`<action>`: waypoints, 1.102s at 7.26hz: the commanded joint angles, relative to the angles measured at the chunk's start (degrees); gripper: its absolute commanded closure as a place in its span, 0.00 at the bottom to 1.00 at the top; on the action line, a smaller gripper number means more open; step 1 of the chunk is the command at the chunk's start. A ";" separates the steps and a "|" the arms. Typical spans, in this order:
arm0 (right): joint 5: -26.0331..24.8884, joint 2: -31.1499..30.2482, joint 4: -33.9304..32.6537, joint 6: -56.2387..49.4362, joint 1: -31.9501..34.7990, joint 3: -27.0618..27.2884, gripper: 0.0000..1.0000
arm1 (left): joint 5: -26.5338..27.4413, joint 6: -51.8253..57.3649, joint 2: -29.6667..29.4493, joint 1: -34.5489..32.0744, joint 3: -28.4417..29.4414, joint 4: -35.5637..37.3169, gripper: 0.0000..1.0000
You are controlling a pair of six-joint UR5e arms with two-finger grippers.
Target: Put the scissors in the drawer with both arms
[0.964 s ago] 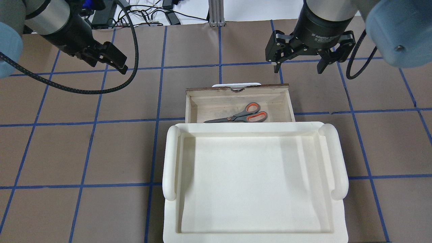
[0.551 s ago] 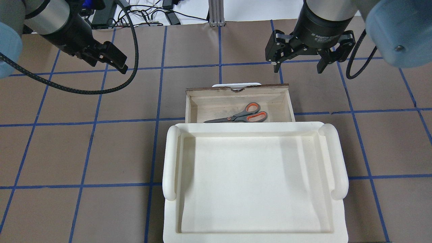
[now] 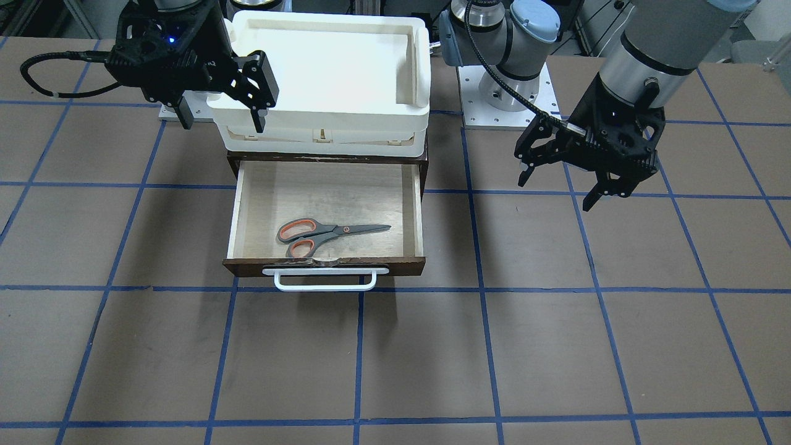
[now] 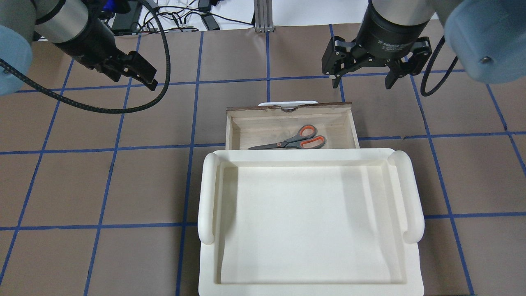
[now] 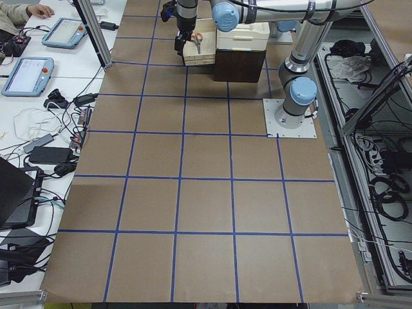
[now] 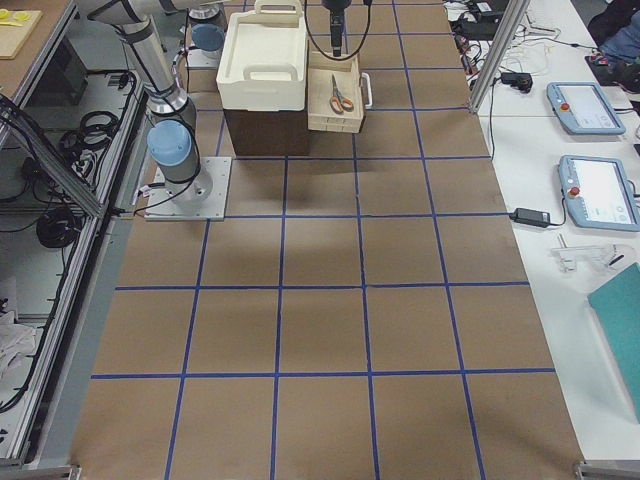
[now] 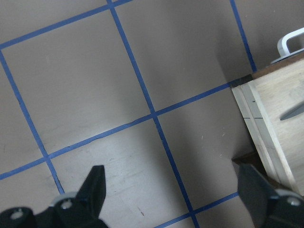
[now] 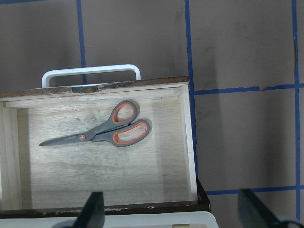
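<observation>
Overhead exterior gives us the scissors [image 4: 294, 139] lying flat inside the open drawer [image 4: 287, 107], close to its front wall with the blades pointing across, so we judge the placing done and the risks lie in whatever follows. Both arms hang above the desk [image 4: 123, 185] holding nothing. The right end effector [image 4: 361, 84] has its fingers spread wide just beyond the drawer's front corner, and the left end effector [image 3: 559, 188] is likewise spread, well off to the side. If we push the drawer shut from that corner rather than at the white handle [image 3: 324, 285], it may skew and bind. The whole cabinet under the white tray [image 4: 207, 193] may also slide, since nothing braces it. A careless descent could clip the front rim, or dip a finger onto the scissors and drag them.
</observation>
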 commanded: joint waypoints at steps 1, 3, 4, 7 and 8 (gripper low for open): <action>0.03 0.07 0.04 0.01 0.02 0.00 0.00 | -0.13 -0.05 -0.60 0.00 -0.08 1.43 0.00; 0.03 -0.02 0.04 0.01 0.11 0.00 0.00 | 0.13 -1.62 -0.68 -0.09 -0.17 1.62 0.00; -0.06 0.07 0.04 0.01 0.11 0.00 0.00 | 0.13 -7.03 -0.68 -0.26 0.44 1.45 0.00; -0.06 -0.02 0.04 0.01 0.11 0.00 0.00 | 0.39 -16.38 1.32 -1.14 0.62 -1.87 0.00; -0.06 -0.02 0.04 0.01 0.11 0.00 0.00 | 0.57 -18.57 1.95 -1.14 0.62 -3.02 0.00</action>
